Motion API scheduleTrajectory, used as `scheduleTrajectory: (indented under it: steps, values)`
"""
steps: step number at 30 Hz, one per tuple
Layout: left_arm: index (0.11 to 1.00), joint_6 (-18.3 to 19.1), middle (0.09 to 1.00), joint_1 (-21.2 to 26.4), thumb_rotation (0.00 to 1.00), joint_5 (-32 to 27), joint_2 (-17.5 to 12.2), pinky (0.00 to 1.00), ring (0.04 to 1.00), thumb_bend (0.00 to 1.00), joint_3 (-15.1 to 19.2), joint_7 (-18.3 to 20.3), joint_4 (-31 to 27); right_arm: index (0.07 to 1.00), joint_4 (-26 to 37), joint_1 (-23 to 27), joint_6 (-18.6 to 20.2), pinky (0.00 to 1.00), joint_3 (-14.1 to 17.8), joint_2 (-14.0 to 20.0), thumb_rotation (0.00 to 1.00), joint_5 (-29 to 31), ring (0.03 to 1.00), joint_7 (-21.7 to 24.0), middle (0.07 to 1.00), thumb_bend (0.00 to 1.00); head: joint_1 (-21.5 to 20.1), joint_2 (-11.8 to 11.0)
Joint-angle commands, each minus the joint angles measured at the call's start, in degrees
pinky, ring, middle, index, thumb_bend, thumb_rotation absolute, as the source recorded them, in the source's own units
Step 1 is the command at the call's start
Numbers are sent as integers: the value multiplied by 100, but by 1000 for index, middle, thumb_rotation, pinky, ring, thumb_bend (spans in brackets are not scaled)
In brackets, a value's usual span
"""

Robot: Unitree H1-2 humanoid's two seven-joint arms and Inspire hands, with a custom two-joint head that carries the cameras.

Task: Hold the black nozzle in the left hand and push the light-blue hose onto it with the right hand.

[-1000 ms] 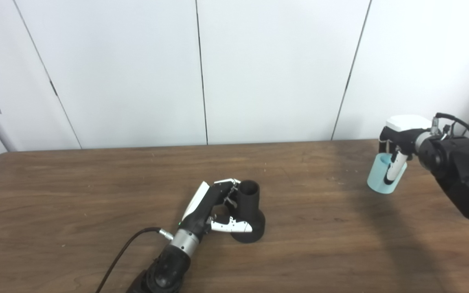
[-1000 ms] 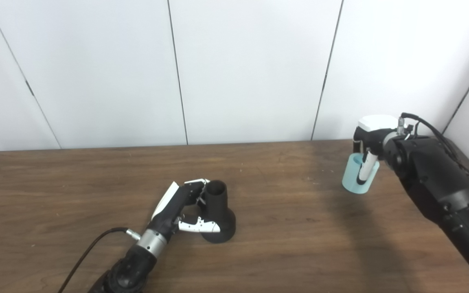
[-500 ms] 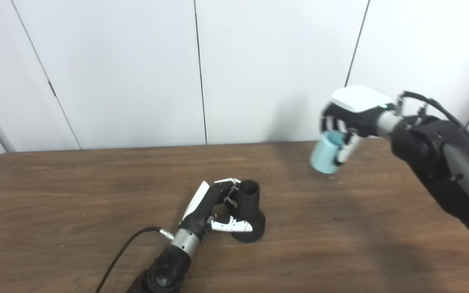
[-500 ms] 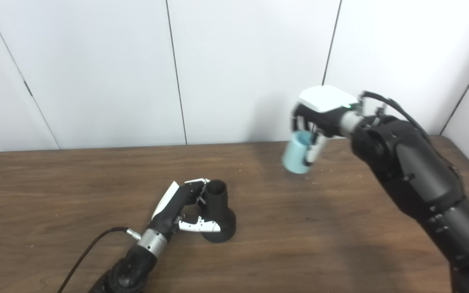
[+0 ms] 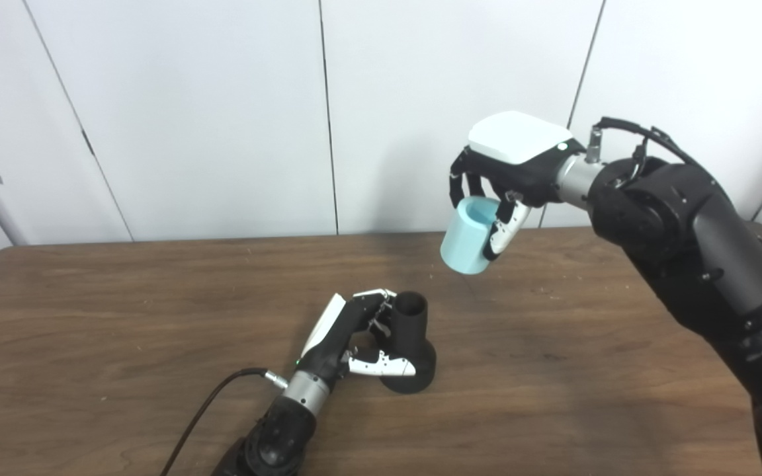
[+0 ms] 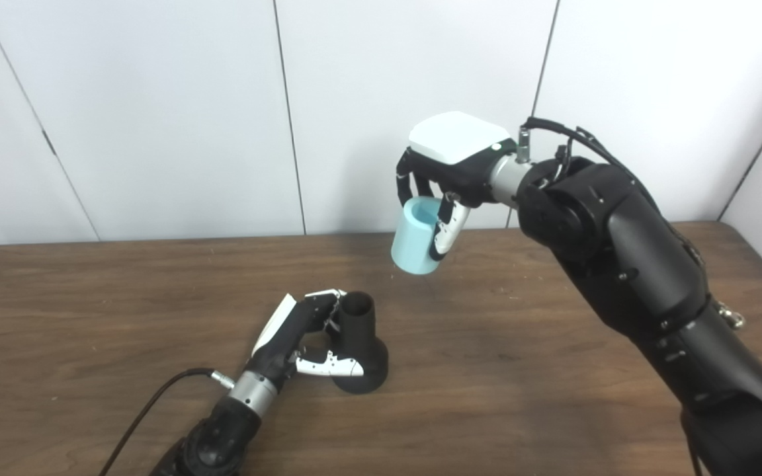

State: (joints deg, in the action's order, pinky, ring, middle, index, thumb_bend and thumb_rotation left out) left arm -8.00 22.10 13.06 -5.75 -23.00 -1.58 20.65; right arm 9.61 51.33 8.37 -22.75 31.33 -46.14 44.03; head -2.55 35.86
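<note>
The short light-blue hose [image 5: 465, 237], pinched in the right hand's [image 5: 510, 162] fingers, had moved up and closer to the black nozzle [image 5: 411, 344] gripped by the left hand [image 5: 354, 337].

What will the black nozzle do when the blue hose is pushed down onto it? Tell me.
The black nozzle probably stays upright: its flared base sits flat on the table. It looks rigid, so the narrow neck likely won't flex. The left hand wraps it, which should stop sliding as the right hand presses the light-blue hose on.

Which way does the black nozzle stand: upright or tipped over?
Upright: the black nozzle rests its wide base on the table, open mouth upward, left hand around it.
</note>
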Motion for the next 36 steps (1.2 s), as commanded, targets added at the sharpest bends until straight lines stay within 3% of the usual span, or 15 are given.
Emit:
scheduleTrajectory:
  steps: [1,15,22,27,36]
  values:
    - [494,536,479,-714,0,295,36,398,469,522,-269,348,730,521,83,537,-172,223,39,-9,0,-33,300,41,419,524,24,10]
    - [495,389,479,-725,0,410,86,407,471,522,-237,301,800,518,65,796,-470,188,-14,-143,0,116,277,405,418,524,13,31]
    - [500,420,470,-711,0,396,109,394,458,522,-215,321,822,509,151,978,-473,238,20,-221,0,277,328,694,450,527,14,27]
    - [499,448,470,-715,0,393,115,395,460,522,-198,330,814,500,319,1004,-335,288,1,-327,0,302,370,868,466,529,1,33]
    - [499,384,471,-741,0,432,119,395,460,522,-195,318,784,534,574,930,30,234,110,-563,0,637,358,1119,482,511,6,34]
